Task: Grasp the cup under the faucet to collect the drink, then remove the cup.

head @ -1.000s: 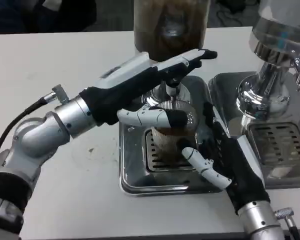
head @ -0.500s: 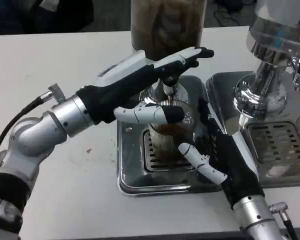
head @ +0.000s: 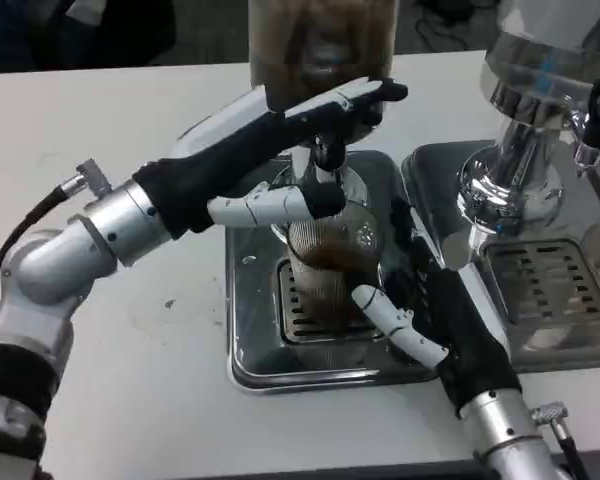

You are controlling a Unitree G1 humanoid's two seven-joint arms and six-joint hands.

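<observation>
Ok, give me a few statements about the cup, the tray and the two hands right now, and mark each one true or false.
1. The cup stands on the drip tray under the faucet. True.
2. The cup is empty. False: brown drink shows inside it.
3. The right hand is at the cup's right side, fingers around it. True.
4. The left hand lies flat on the white table. False: it is raised at the faucet, above the cup.
5. A second silver dispenser stands to the right of the tray. True.
</observation>
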